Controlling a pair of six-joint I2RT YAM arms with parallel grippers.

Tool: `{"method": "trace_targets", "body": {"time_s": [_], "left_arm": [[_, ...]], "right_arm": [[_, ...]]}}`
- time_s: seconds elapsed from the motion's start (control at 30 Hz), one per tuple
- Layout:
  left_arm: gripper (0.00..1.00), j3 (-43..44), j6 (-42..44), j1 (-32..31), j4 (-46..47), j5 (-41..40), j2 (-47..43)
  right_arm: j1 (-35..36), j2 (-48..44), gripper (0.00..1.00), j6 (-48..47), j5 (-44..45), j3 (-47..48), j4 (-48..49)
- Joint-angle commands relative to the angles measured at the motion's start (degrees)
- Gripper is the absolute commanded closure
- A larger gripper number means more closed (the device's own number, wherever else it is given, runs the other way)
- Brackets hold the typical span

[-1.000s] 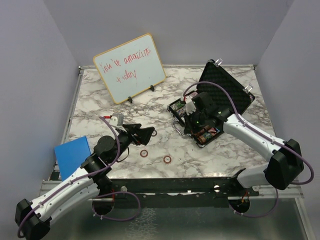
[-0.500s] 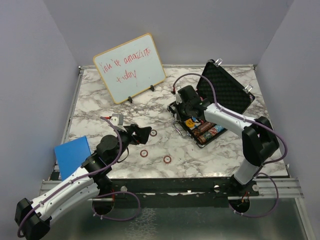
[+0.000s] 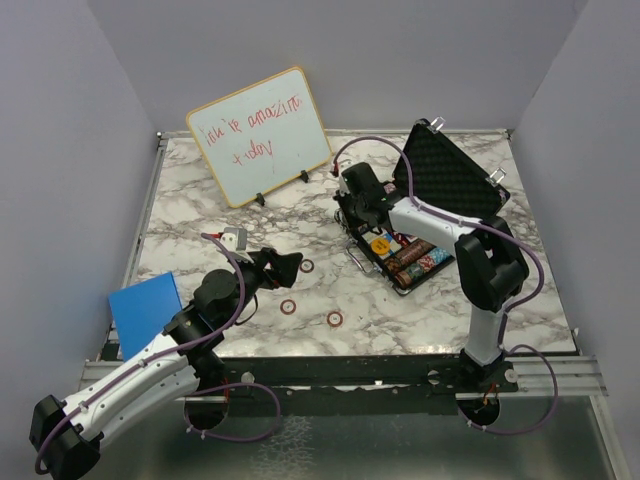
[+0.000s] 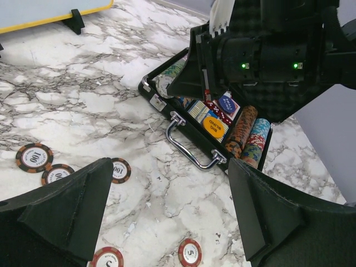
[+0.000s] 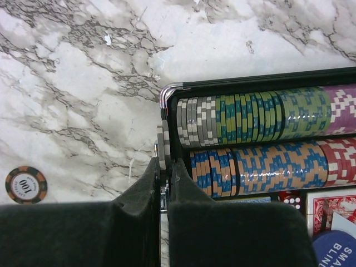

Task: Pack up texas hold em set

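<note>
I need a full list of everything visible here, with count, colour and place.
table: one, marbled white, under everything.
whiteboard: one, red writing, far left.
case: one, black, open, right of centre.
packed chips: several rows, mixed colours, in the case.
loose chips: five, brown or red, on the table.
orange disc and blue disc: one each, in the case.
card decks: two seen, one red and one blue, in the case.
dice: count unclear, red, in the case.
blue sheet: one, near-left table edge.
left gripper: black, jaws open, near loose chips.
right gripper: black, jaws shut on grey chip at case corner.
</note>
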Motion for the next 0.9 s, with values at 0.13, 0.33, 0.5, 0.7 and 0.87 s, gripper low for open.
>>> {"method": "trace_targets", "body": {"time_s": [0.13, 0.33, 0.5, 0.7, 0.87], "left_arm": [[0.09, -0.36, -0.38, -0.07, -0.02, -1.16, -0.43], [0.09, -0.54, -0.38, -0.11, 0.05, -1.15, -0.77], [0.09, -0.64, -0.46, -0.08, 0.4, -0.83, -0.59], [0.09, -0.59, -0.47, -0.12, 0.12, -0.6, -0.81], [0.09, -0.72, -0.56, -0.07, -0.09, -0.63, -1.31]], "right_arm": [[-1.02, 2.01, 1.0, -0.09, 5.07, 0.88, 4.24], [-2.01, 2.17, 1.0, 1.23, 7.18, 0.79, 4.7], [-2.49, 4.31, 1.0, -0.59, 5.88, 1.48, 3.66], [-2.52, 6.03, 0.99, -6.69, 1.33, 2.11, 1.22], [-2.52, 3.87, 0.75, -6.3, 0.39, 1.4, 1.17]]}}
